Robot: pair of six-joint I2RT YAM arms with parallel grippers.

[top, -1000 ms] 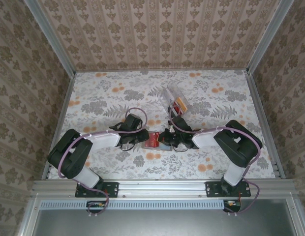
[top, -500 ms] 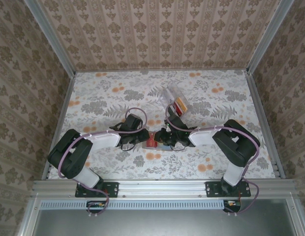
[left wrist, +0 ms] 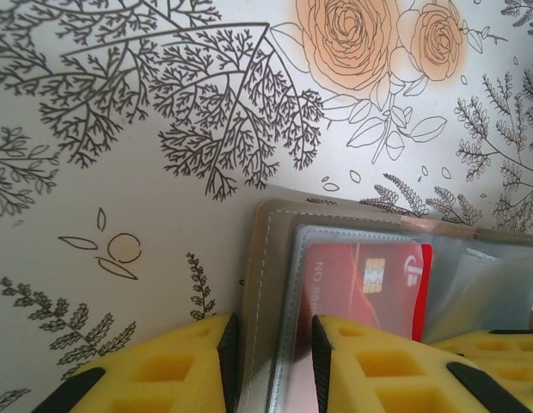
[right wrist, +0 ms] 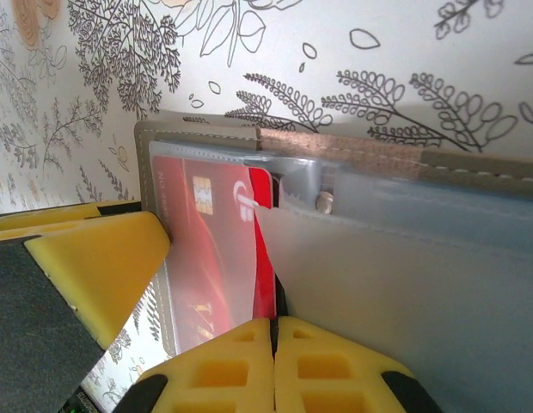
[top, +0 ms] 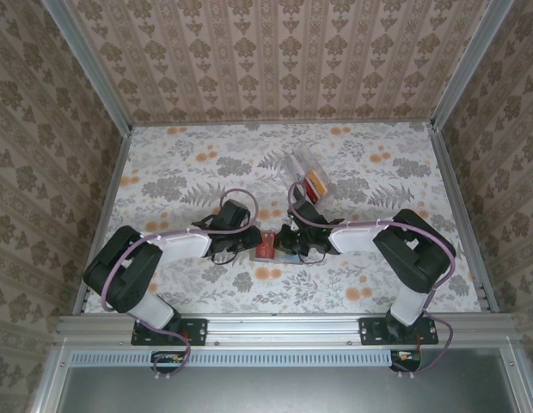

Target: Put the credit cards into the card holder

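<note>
Red shows through the clear plastic pocket [right wrist: 193, 292] of the card holder [left wrist: 265, 284], where a red card [left wrist: 361, 284] has been slid most of the way into the panel nearest the left arm. In the right wrist view a narrow strip of the card's edge is left outside the pocket. The holder is laid open on the flowered table [top: 189, 172], near the front and between the two arms. Its stitched taupe edge is straddled by the left gripper [left wrist: 272, 320], whose jaws are set partly open with that edge lying loosely between them. The right gripper [right wrist: 275, 325] is seen with its yellow fingers [right wrist: 223, 370] pressed together, no gap being left, right at the card's exposed edge. Whether the card is pinched there cannot be told. Farther back on the table a clear box [top: 306, 176] is placed, with an orange-yellow card [top: 315, 182] and some red visible inside it.

Compared with a second earlier, the right gripper has been brought leftward, closer to the left gripper, and less of the red card is left uncovered from above. The left arm and the holder have been kept where they were, and the clear box is found in much the same place.
</note>
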